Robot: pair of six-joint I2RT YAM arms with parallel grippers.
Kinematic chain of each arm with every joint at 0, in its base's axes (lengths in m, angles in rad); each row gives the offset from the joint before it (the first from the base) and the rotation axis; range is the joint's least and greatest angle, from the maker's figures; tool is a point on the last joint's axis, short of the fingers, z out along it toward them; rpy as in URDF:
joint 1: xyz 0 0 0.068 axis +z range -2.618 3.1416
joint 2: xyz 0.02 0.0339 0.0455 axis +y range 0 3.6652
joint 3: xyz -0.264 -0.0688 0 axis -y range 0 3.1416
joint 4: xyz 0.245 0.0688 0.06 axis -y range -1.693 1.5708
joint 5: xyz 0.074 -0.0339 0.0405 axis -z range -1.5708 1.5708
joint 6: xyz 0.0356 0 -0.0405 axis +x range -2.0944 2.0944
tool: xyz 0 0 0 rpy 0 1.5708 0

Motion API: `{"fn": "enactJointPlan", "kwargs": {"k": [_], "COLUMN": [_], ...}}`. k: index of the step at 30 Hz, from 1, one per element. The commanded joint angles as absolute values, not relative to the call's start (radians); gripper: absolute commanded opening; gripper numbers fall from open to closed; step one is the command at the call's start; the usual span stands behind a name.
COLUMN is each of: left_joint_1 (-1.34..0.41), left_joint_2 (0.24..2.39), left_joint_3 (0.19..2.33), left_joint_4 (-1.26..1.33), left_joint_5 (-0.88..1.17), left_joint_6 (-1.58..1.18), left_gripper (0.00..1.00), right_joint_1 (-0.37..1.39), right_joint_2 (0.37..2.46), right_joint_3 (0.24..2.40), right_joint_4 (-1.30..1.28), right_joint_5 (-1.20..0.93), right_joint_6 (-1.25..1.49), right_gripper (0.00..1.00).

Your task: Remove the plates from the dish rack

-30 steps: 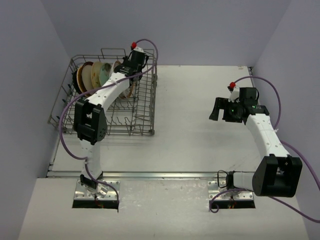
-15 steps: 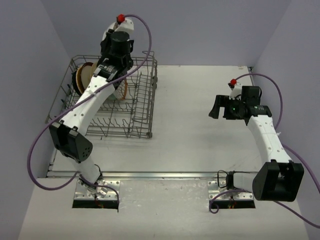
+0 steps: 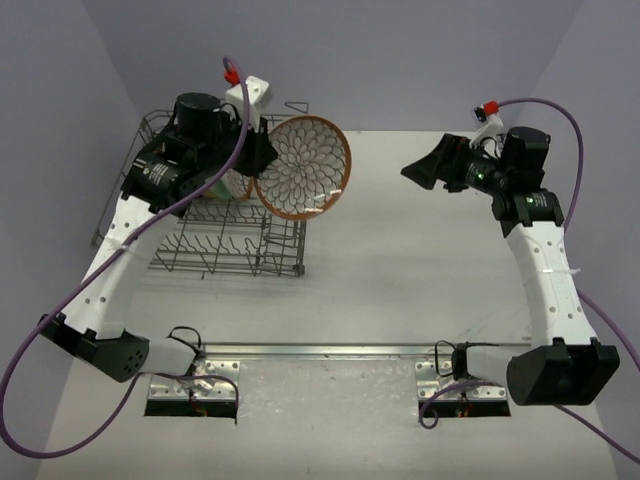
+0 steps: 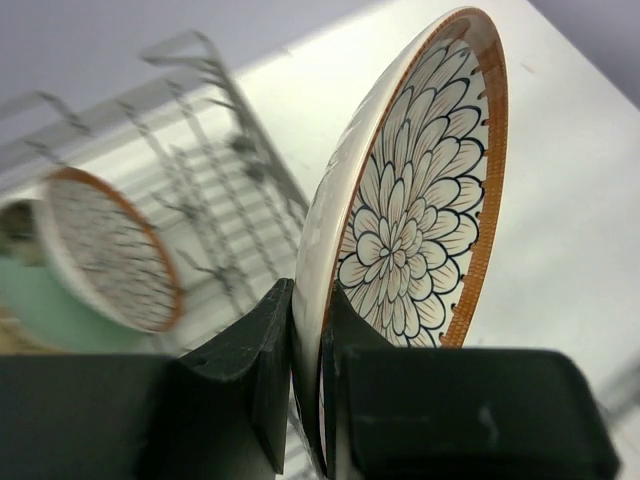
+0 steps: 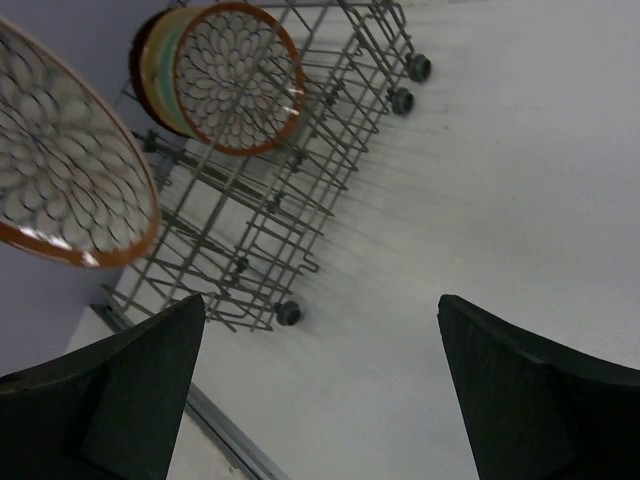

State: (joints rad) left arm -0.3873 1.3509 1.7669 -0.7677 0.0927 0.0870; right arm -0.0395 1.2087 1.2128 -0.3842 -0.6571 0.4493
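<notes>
You are mid-unload: your left gripper is clamped on the rim of the petal plate, which hangs on edge above the rack's right side. Other plates stand at its far left. Your right gripper hangs wide open and empty over the table's far right. Next, I judge, hand the plate over to the right gripper.

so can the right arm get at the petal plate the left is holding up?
Probably yes. The petal plate is held above the dish rack's right edge, clamped at its rim by the left gripper. Its far side faces the right gripper, which is wide open, and nothing stands between them over the table.
</notes>
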Motion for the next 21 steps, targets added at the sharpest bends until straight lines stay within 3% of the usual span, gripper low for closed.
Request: {"fn": "enactJointPlan", "kwargs": {"k": [1, 18, 21], "left_joint_1": [-0.385, -0.387, -0.387], "left_joint_2": [1.328, 1.461, 1.469], "left_joint_3": [1.726, 1.717, 1.727], "left_joint_4": [-0.718, -0.745, -0.747], "left_joint_5": [0.485, 0.685, 0.701], "left_joint_6": [0.013, 0.025, 0.032], "left_gripper": [0.0, 0.0, 0.0], "right_joint_1": [-0.018, 0.286, 0.327], "right_joint_2": [1.27, 1.319, 1.338], "right_joint_3": [1.316, 1.267, 1.257], "right_joint_4": [-0.276, -0.337, -0.361], "right_joint_5": [-0.778, -0.756, -0.742], "right_joint_6": [0.601, 0.332, 0.269], "right_gripper": [0.99, 0.89, 0.8]}}
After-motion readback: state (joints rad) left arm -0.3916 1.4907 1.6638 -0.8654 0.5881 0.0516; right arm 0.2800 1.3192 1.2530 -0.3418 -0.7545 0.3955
